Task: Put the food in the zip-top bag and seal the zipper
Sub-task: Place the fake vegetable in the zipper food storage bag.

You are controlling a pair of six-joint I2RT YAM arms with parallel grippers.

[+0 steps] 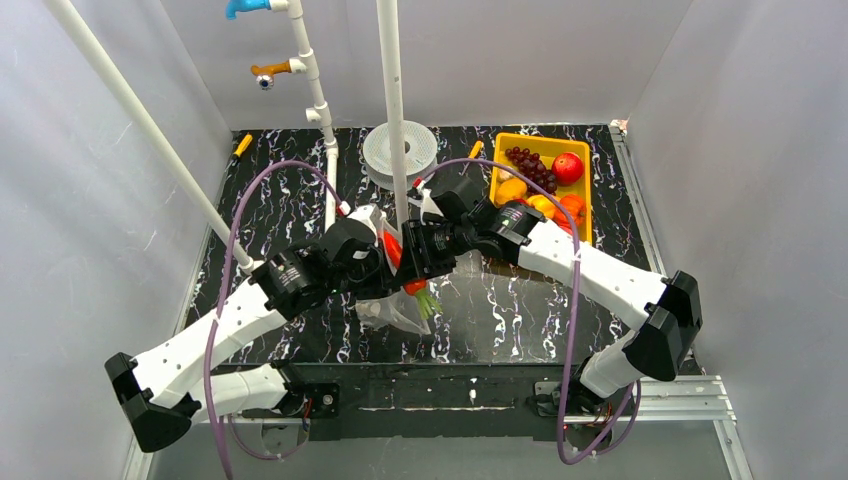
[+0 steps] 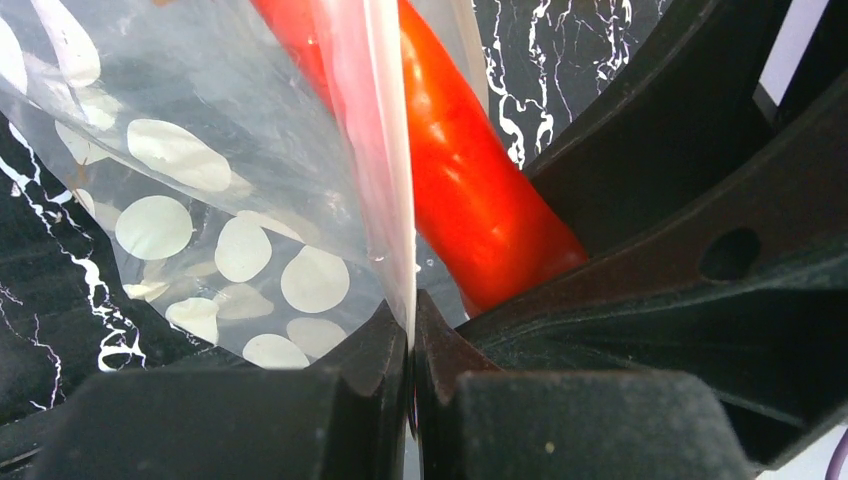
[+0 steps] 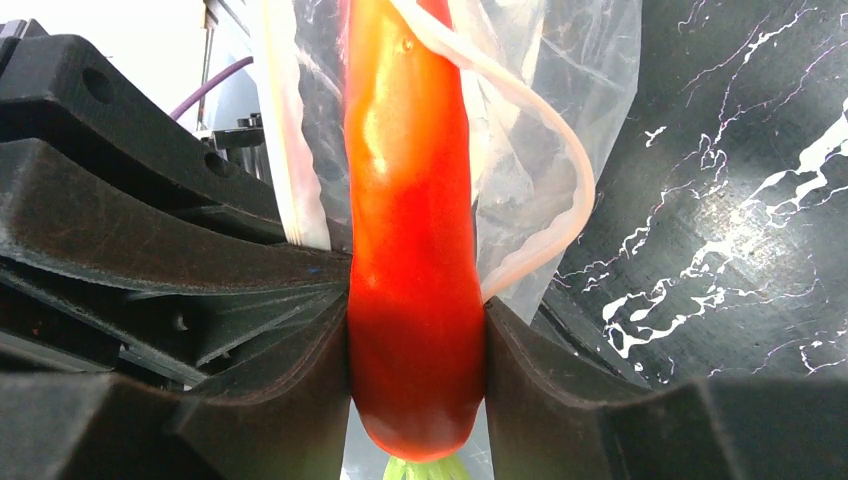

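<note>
My right claw (image 3: 416, 340) pinched the carrot (image 3: 405, 200), its long axis pointing to twelve o'clock into the zip-top bag (image 3: 545, 120), whose mouth edge my left claw (image 2: 412, 335) gripped shut just beside it.

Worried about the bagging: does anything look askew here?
Yes. The zipper bows out in a loose loop beside the carrot clamped in the right gripper and crosses over it higher up, so the zip-top bag mouth looks twisted, not open.

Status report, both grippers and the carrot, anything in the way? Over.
Left gripper shut on zip-top bag edge. Right gripper shut on carrot, at bag mouth. Zipper strip loops across carrot.
</note>
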